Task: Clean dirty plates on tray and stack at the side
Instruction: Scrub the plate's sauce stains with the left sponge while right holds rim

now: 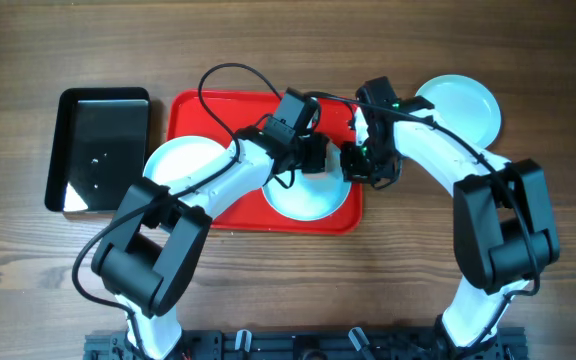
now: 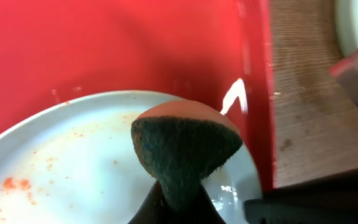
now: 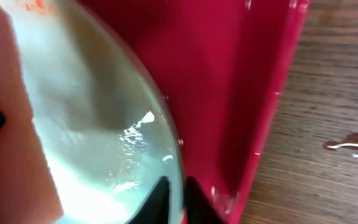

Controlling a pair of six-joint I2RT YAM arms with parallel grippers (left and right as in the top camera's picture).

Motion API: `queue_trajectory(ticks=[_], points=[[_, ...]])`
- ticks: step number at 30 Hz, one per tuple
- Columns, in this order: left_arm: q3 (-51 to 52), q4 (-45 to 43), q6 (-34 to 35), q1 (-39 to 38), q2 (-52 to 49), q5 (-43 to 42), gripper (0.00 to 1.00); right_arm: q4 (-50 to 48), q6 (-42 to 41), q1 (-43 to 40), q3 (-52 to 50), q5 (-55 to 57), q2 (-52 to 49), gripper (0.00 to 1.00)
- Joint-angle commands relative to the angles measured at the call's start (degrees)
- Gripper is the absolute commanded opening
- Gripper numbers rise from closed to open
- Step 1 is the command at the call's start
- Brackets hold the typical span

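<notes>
The red tray (image 1: 208,110) holds two pale plates. One plate (image 1: 180,158) lies at its left end. The other plate (image 1: 308,203) lies at its front right and carries orange smears (image 2: 14,183). My left gripper (image 1: 313,158) is shut on a sponge (image 2: 185,146) with a dark green face and an orange back, held just over that plate (image 2: 73,162) near its right rim. My right gripper (image 3: 178,198) is shut on the same plate's rim (image 3: 166,143), one finger inside and one outside, beside the tray's right wall (image 3: 253,143). A third plate (image 1: 463,105) rests on the table at the back right.
A black rectangular tray (image 1: 98,150) stands left of the red tray. A small puddle of water (image 3: 350,145) lies on the wooden table just right of the red tray. Both arms meet over the tray's right half, their cables looping above it.
</notes>
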State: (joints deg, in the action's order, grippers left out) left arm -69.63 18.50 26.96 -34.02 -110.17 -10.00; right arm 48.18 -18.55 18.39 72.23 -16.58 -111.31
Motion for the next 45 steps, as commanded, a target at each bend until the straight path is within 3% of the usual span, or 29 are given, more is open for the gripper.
queue_trajectory(ticks=[1, 34, 45], points=[[0.3, 1.7, 0.3, 0.2, -0.6, 5.0, 0.04, -0.9, -1.6, 2.0, -0.6, 0.2, 0.1, 0.04], [0.3, 7.0, -2.5, 0.0, -1.4, -0.9, 0.04, -5.9, -7.1, 4.6, -0.6, 3.3, 0.1, 0.04], [0.3, -0.7, -2.6, 0.0, -5.6, -0.7, 0.04, -5.0, -7.1, 4.6, -0.6, 3.2, 0.1, 0.04]])
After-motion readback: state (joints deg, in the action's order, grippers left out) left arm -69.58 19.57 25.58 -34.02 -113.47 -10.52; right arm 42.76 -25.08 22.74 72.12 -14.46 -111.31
